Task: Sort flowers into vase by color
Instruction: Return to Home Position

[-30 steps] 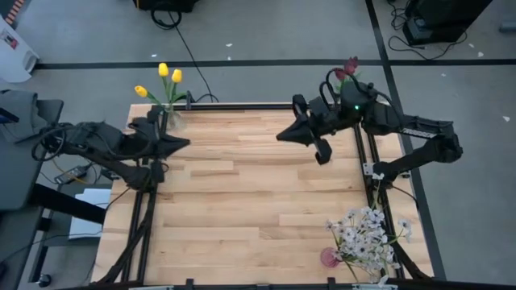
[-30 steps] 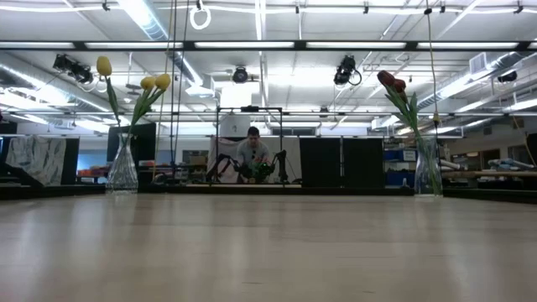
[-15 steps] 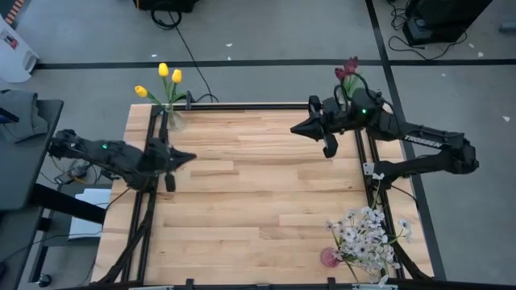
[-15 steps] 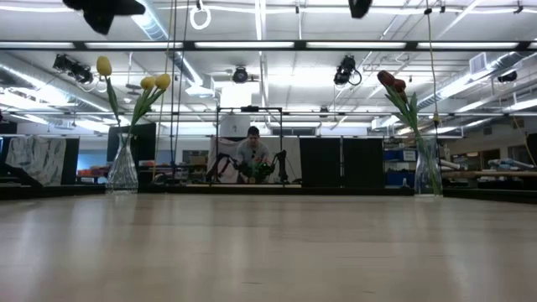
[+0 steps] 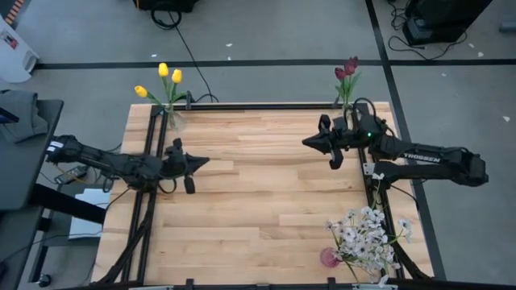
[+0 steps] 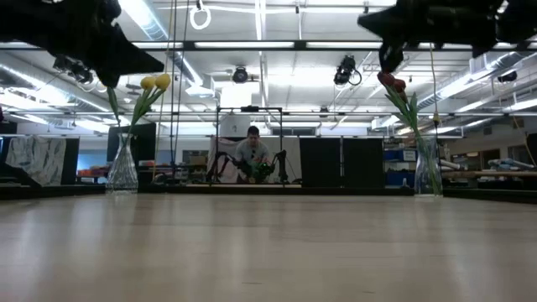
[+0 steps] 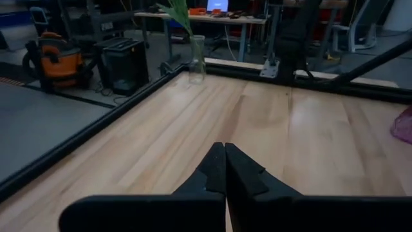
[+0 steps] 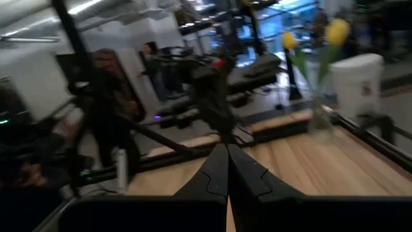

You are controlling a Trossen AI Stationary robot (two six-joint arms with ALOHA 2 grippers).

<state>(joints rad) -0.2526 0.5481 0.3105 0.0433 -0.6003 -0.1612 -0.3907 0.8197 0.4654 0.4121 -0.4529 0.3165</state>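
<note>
3 vases are standing on the desk (image 5: 242,201), each carrying flowers of 1 colour. At the far left corner a clear glass vase (image 5: 172,119) is holding 3 yellow tulips (image 5: 165,76). At the far right corner another clear vase (image 6: 428,172) is holding the dark red tulips (image 5: 348,68). At the near right corner a pinkish-purple vase (image 5: 330,257) is carrying the spray of small whitish blossoms (image 5: 367,238), which is leaning out over the desk's right edge.

The left gripper (image 5: 201,162) is hanging over the desk's left side and pointing toward the middle; the left wrist view is showing its jaws pressed together on nothing. The right gripper (image 5: 308,142) is hanging over the far right part of the desk, just beside the red tulips' vase, its jaws likewise together and empty.

Compared with 1 s ago, the left arm is lying lower and reaching further in from the yellow tulips' vase, while the right gripper is sitting further back toward the right edge. Both arms are now darkening the top of the low view, where neither showed then. The vases and flowers are standing where they were.
</note>
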